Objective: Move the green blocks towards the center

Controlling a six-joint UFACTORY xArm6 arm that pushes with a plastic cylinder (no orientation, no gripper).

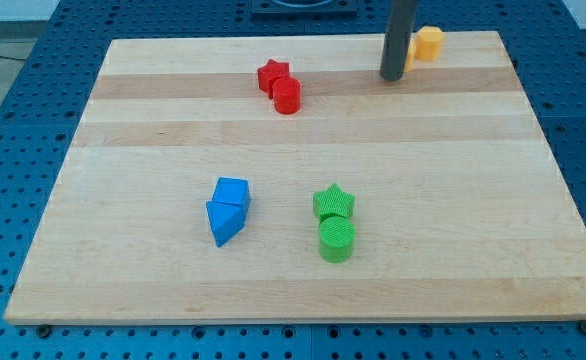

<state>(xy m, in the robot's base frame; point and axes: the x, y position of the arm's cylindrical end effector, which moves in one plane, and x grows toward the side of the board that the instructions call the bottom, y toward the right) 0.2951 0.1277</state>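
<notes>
A green star block [333, 201] and a green cylinder [337, 240] sit touching, star above cylinder, a little below and right of the board's middle. My tip [392, 76] is near the view's top, right of centre, far above the green blocks. It stands right beside a yellow block [428, 43], which is partly hidden behind the rod.
A red star [272, 73] and a red cylinder [287, 96] touch each other at the upper middle. A blue cube [233, 192] and a blue wedge-like block [222, 223] touch at the lower left. The wooden board [123, 150] lies on a blue perforated table.
</notes>
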